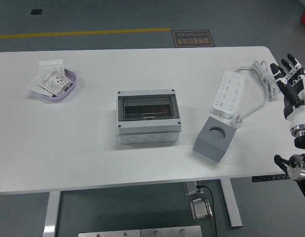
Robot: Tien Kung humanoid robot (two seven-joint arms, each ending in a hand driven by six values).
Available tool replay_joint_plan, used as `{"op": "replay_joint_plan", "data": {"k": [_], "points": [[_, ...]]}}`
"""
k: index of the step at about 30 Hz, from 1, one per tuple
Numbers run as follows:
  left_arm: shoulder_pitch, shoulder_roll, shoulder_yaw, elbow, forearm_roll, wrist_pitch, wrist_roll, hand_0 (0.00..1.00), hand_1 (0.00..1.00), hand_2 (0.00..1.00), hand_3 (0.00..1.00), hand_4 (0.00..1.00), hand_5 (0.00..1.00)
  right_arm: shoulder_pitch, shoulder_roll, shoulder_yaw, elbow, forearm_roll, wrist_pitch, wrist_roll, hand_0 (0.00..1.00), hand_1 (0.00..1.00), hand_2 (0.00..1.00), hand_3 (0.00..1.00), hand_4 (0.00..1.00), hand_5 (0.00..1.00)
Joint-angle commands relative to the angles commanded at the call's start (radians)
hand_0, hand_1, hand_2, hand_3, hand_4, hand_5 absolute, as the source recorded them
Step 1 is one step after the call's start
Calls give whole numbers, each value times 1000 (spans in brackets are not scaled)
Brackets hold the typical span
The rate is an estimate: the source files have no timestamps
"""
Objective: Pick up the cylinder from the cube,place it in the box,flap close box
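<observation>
White table top (93, 143); light grey box with dark smoked flap (148, 117); mid-grey cube (214, 137), darker round hole in its top; white power strip (227, 93) with white cord; lilac shallow dish (57, 85) holding white printed cards; black-and-white right hand (290, 79); grey floor (118, 17), yellow stripe.

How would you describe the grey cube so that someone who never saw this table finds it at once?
On the white table, look right of the central grey box with the dark window. Just below the white power strip sits the grey cube, tilted. It alone has a round hole in its top.
</observation>
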Motion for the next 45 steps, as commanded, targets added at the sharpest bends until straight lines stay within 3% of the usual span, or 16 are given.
{"op": "replay_joint_plan", "data": {"k": [13,14,20,21,26,27,32,33,39,45], "points": [[17,19,14,0,-50,48,-55,658,652,572,593,520,5,-14,10,-12,-18,21,-23,30,938,868,878,916,919,413],[19,20,18,0,-59,55,-64,653,677,576,593,566,91,-13,10,-14,-21,21,-23,30,929,838,823,806,927,546],[28,14,7,0,-67,87,-105,653,677,576,593,566,91,-2,0,-14,-24,16,-12,22,929,838,823,806,927,546],[29,13,-4,0,-59,91,-109,645,665,569,587,552,116,-1,-5,-11,-23,16,-11,21,921,816,799,773,946,612],[35,10,-66,0,-7,107,-120,645,665,569,587,552,116,-3,-20,-5,-22,20,-6,17,921,816,799,773,946,612],[37,10,-80,0,4,109,-121,624,630,550,572,518,141,-3,-21,-4,-23,20,-5,17,910,803,781,757,945,725],[44,7,-137,0,41,121,-124,624,630,550,572,518,141,1,-14,-8,-27,14,-4,17,910,803,781,757,945,725],[44,6,-147,0,42,125,-126,611,613,541,567,482,160,2,-13,-11,-28,11,-5,16,909,800,771,750,935,786],[47,4,-175,0,29,145,-140,605,600,536,561,470,174,8,-15,-35,-34,6,-10,13,904,795,760,749,937,810],[57,-2,-279,0,60,176,-153,595,592,535,564,456,172,5,-4,-47,-46,9,-10,18,902,791,757,740,931,826]]}}
